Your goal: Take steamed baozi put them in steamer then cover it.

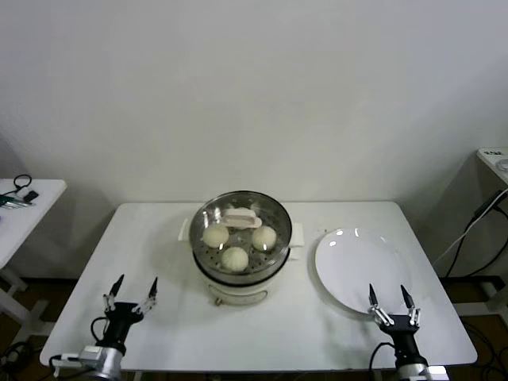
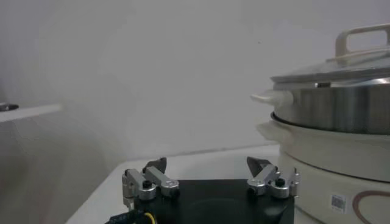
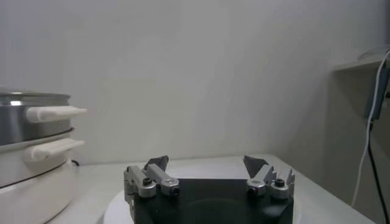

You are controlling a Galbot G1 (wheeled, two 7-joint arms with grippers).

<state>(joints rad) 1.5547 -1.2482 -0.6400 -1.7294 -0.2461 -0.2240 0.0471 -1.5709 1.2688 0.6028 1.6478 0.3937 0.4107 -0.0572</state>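
Head view: the steamer [image 1: 242, 246] stands upright at the table [image 1: 159, 317] centre, the cover [image 1: 242, 218] on it, its handle's long axis left to right, three steamed baozi [image 1: 235, 258] visible inside. Left gripper [image 1: 132, 295] and right gripper [image 1: 390, 303] hover wide open near the front edge, the right over the plate [image 1: 349, 262].
Left wrist view: the left gripper [image 2: 210, 173] gapes beside the steamer [image 2: 341, 140].
Right wrist view: the right gripper [image 3: 207, 173] gapes empty.

White table [image 1: 159, 317] under the pincers, front edge just behind them. Plain pale wall [image 1: 254, 95] beyond, well ahead. Second white table [image 1: 32, 198] off to the left pincer's outer side; white shelf edge [image 1: 494, 156] and dark cables [image 1: 468, 238] outside the right pincer.
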